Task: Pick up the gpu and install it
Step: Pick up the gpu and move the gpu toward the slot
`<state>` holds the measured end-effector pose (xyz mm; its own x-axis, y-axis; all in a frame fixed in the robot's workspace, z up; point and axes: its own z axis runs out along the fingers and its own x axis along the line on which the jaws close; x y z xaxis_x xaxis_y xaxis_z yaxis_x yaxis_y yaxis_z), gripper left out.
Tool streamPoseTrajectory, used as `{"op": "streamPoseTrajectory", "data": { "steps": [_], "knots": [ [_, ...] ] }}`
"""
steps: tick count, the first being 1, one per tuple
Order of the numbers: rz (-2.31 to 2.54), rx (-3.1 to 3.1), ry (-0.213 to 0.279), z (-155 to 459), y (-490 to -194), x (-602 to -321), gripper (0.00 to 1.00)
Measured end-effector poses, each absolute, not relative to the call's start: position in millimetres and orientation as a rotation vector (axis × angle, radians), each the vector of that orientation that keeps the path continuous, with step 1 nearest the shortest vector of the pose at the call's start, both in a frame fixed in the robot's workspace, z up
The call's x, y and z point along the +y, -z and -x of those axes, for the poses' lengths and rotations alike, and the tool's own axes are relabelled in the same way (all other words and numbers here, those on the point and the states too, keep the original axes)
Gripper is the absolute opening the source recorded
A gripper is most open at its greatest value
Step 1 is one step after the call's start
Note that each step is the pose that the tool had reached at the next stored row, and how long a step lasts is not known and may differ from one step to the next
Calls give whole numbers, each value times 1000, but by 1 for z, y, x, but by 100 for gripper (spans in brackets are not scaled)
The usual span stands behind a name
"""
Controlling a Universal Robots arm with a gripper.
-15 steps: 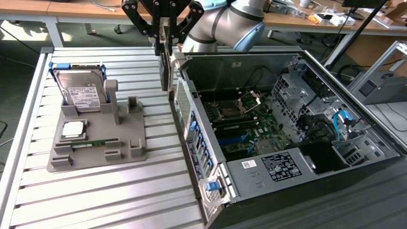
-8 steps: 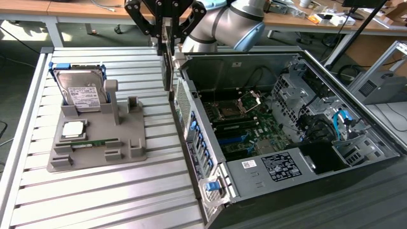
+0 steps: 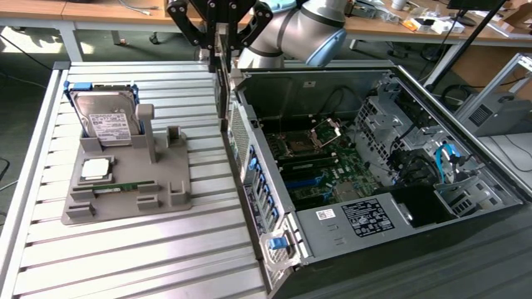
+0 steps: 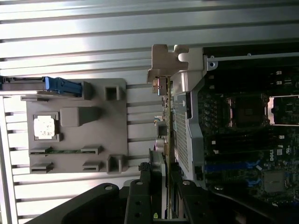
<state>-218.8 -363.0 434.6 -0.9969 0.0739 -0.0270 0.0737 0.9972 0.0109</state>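
The gpu (image 3: 221, 81) hangs edge-on as a thin dark card, and my gripper (image 3: 221, 45) is shut on its upper part. It is held in the air over the gap between the grey holder (image 3: 124, 199) and the rear wall of the open computer case (image 3: 332, 240). In the wrist view the gpu (image 4: 163, 135) runs as a narrow strip from between my gripper (image 4: 161, 186) fingers out to its metal end bracket (image 4: 161, 60). The motherboard (image 4: 243, 121) with its slots lies beyond the case's rear wall.
The grey holder on the slatted table carries a silver hard drive (image 3: 104, 121), a square processor (image 3: 96, 168) and a slim green memory stick (image 3: 121, 185). The case lies on its side, open, with cables and drive cages at the exterior view's right. A cluttered desk stands behind.
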Motion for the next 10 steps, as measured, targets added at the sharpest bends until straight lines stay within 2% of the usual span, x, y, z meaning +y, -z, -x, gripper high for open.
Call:
{"op": "streamPoseTrajectory", "data": {
  "steps": [10],
  "knots": [
    [-115, 3112, -15, 212, -435, -363, 27]
  ]
}}
